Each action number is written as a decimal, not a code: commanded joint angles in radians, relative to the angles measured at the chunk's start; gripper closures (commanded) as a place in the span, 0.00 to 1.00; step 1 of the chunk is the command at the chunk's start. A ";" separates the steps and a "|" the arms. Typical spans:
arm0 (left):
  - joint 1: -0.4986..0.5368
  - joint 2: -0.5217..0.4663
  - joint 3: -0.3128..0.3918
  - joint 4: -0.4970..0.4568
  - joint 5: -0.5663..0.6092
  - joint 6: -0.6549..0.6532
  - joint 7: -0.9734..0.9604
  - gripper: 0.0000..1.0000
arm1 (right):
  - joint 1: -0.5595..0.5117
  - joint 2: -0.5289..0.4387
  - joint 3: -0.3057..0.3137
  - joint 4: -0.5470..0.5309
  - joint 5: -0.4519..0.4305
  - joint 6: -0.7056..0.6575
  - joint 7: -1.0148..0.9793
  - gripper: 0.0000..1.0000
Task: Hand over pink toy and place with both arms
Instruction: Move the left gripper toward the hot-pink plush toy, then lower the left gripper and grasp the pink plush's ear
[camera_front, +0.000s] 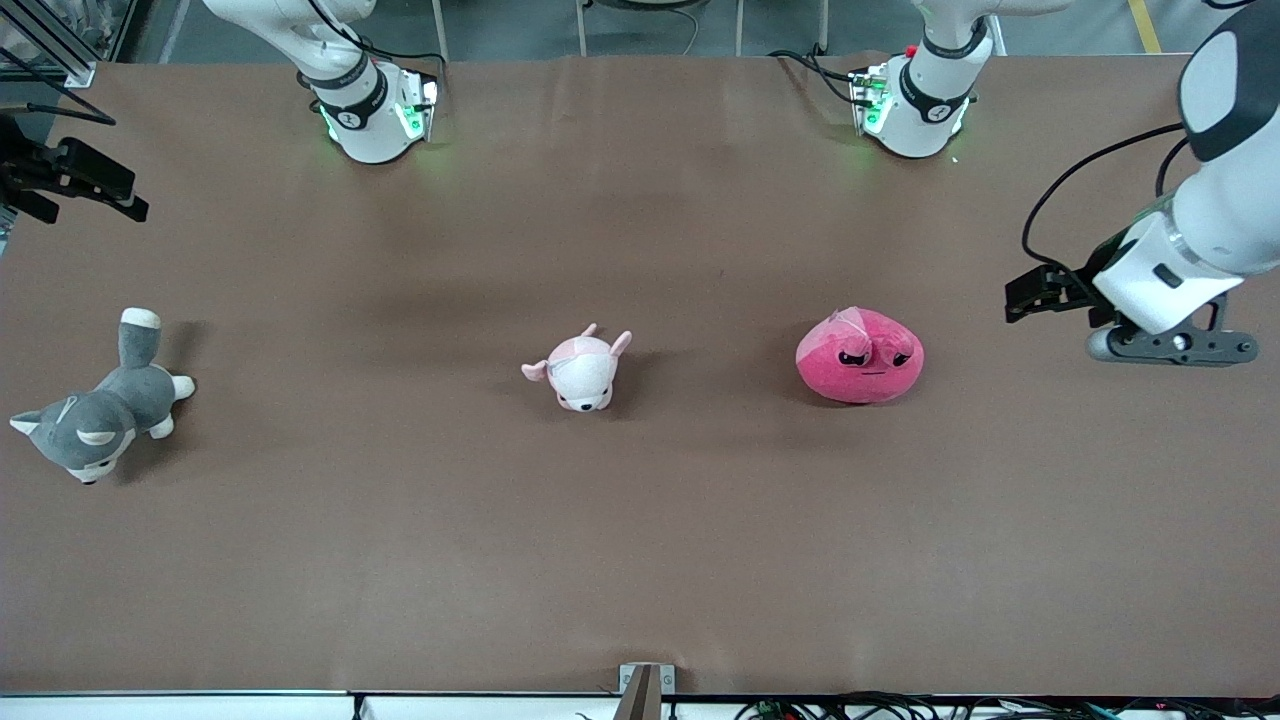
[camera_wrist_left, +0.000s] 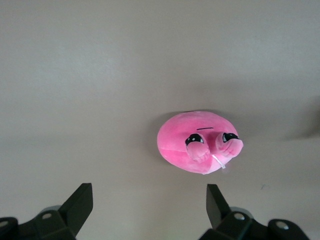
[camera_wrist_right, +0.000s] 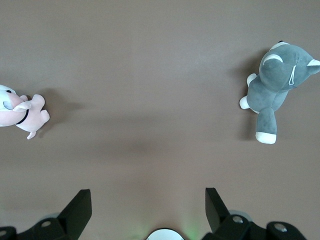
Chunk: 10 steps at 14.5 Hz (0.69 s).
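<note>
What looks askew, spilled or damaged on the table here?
Nothing stands out. The pink toy sits intact on the table, untouched, and the dog plush lies on its side. The open left gripper hangs above the table beside the toy.

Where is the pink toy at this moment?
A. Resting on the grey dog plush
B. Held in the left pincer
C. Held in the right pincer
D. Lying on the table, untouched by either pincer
D: the pink toy lies on the table, with the open left pincer apart from it and the open right pincer holding nothing.
</note>
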 joint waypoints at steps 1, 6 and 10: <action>-0.051 0.057 -0.004 0.018 -0.009 -0.010 -0.106 0.00 | -0.011 -0.023 0.007 -0.027 0.013 0.009 -0.004 0.00; -0.079 0.140 -0.004 0.011 -0.008 -0.004 -0.135 0.01 | -0.011 -0.023 0.007 -0.027 0.011 0.009 -0.004 0.00; -0.081 0.194 -0.004 0.001 -0.008 -0.004 -0.137 0.01 | -0.013 -0.023 0.007 -0.027 0.011 0.009 -0.004 0.00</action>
